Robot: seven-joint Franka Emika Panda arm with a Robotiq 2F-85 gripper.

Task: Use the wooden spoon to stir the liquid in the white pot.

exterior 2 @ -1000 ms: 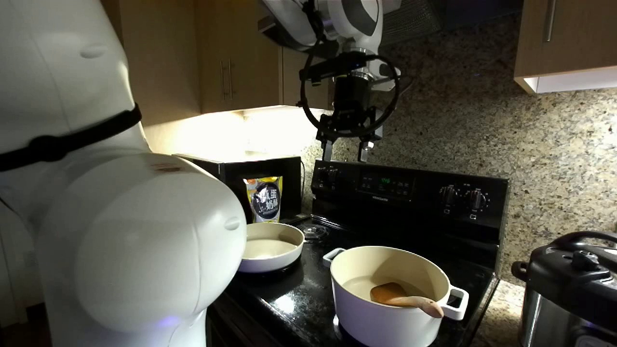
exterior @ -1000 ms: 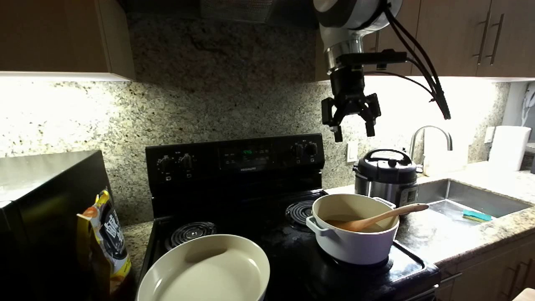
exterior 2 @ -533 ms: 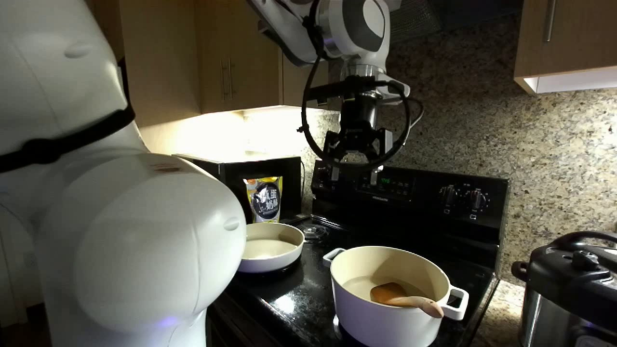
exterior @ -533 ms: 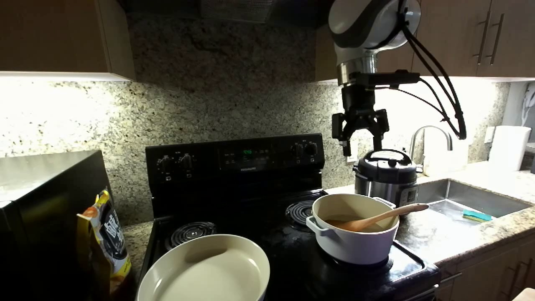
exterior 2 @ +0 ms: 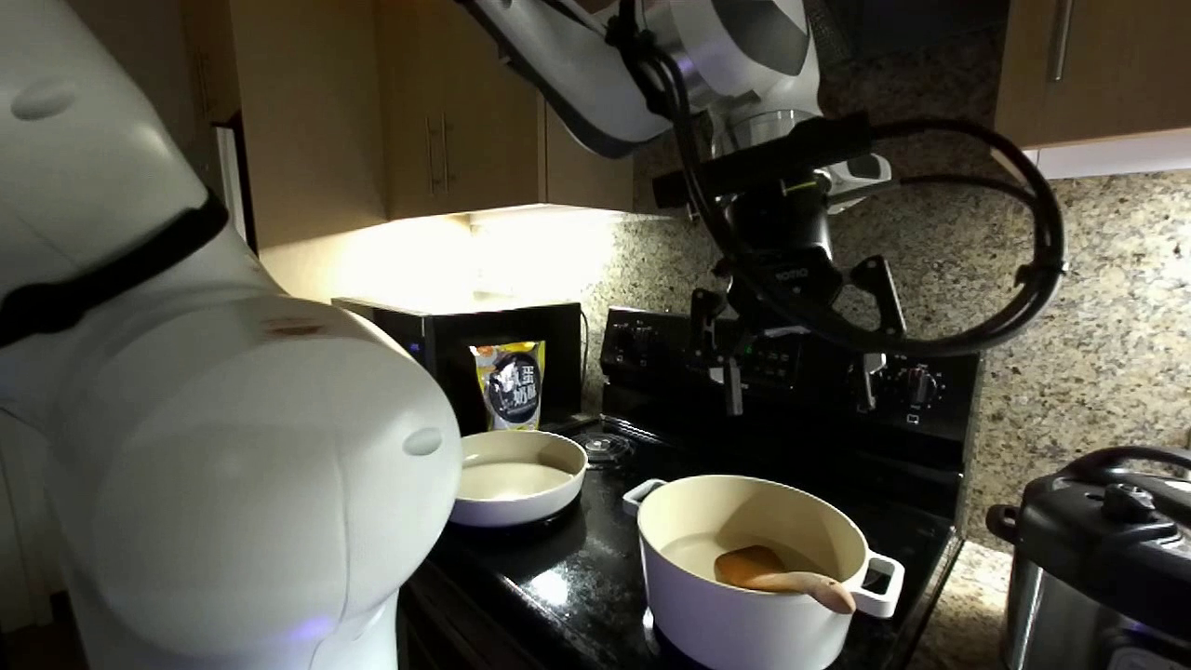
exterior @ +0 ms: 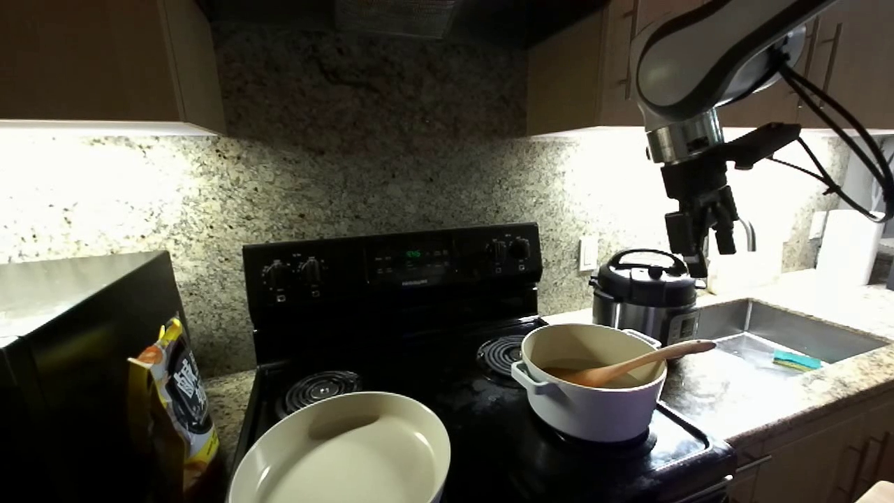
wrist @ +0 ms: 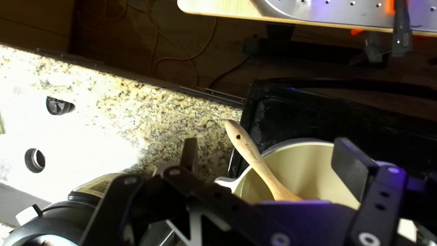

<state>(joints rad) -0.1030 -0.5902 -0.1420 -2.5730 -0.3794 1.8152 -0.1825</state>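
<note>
1. Black box (exterior: 91, 363), far left in an exterior view; the bag (exterior: 185, 391) stands upright just beside it
2. Bowl (exterior: 363, 457), wide and shallow, set on the left of the stove (exterior: 482, 436), well apart from the pot
3. Pot (exterior: 594, 413), deep and white, set on the stove's front right burner; the liquid (exterior 2: 689, 556) lies low inside it
4. Spoon (exterior: 628, 365), tilted in the pot: head low at the liquid, handle across the rim, its end projecting beyond on the sink side; how much of the head is under the surface I cannot tell
5. Cooker (exterior: 639, 286), upright on the counter (exterior: 824, 391), near the pot and partly hidden by it
6. My gripper (exterior: 711, 256), raised above the pot's rim and apart from the spoon; my fingers (exterior 2: 733, 389) are spread with a wide gap, and in my wrist view the spoon's handle appears framed between them
7. Sink (exterior: 814, 339), set into the counter; the sponge (exterior: 797, 361) lies toward its near side
8. Paper roll (exterior: 851, 248), upright, far right
</note>
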